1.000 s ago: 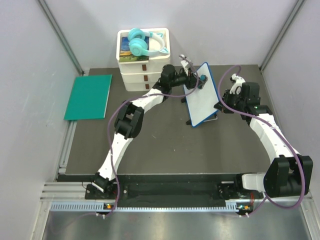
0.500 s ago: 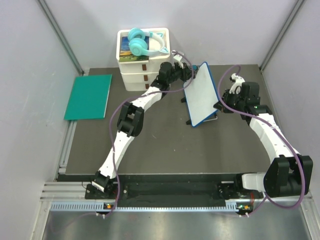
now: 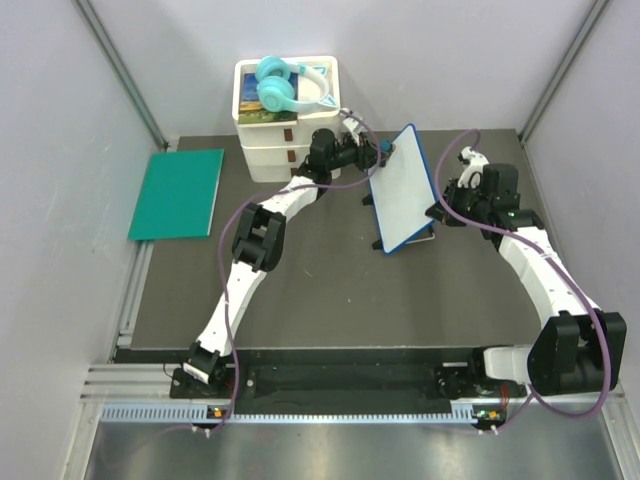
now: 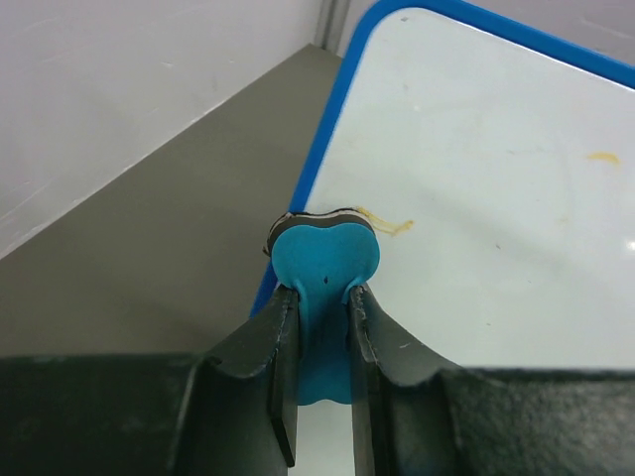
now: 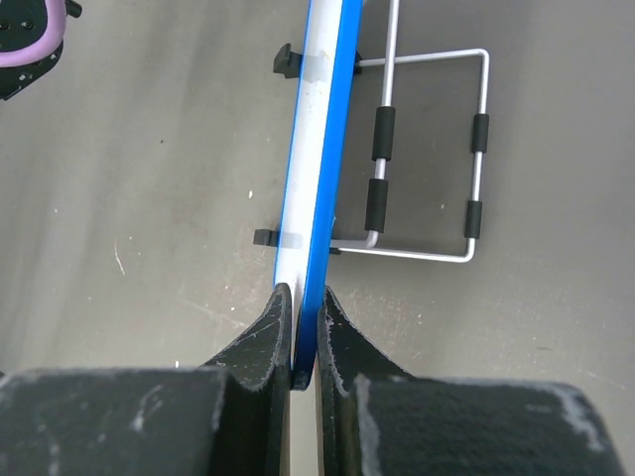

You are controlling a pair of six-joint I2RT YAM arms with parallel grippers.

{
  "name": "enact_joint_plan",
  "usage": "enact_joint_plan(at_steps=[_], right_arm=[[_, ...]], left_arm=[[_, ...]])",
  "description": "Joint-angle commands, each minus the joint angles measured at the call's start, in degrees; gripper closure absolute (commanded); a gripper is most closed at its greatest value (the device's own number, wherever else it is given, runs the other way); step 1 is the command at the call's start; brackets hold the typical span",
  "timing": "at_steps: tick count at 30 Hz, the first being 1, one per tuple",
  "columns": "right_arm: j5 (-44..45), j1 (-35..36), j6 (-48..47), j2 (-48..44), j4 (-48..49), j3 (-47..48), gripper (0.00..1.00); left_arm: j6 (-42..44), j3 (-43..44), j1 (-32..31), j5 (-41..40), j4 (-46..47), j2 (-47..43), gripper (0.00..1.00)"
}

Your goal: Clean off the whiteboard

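Whiteboard [image 3: 403, 190] stands on its wire stand [image 5: 427, 159], its edge pinched by the right gripper [image 5: 303, 297], jaws nearly closed. Opposite, the left gripper [image 4: 319, 294] clamps a blue eraser [image 4: 322, 250] at the board's rim, beside a yellow streak [image 4: 385, 224]. Pushing hard could tip the board or skid the eraser off.
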Motion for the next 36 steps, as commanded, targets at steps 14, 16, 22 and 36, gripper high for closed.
enact_joint_plan(at_steps=[14, 16, 22, 36], right_arm=[[-9.2, 6.0, -6.8, 3.0, -11.5, -3.8, 1.0], [-9.3, 6.0, -6.7, 3.2, -11.1, -3.9, 1.0], [-9.3, 6.3, -6.6, 3.4, -11.0, -4.0, 1.0], [-9.3, 6.2, -6.5, 3.2, -10.8, -4.2, 1.0]], left_arm=[[-5.6, -8.0, -7.3, 2.5, 14.4, -13.1, 1.0], [-5.7, -8.2, -7.7, 3.7, 13.5, -14.0, 1.0], [-5.1, -16.0, -10.5, 5.9, 12.4, -16.5, 1.0], [-1.8, -49.2, -18.3, 5.1, 19.0, -25.3, 1.0]])
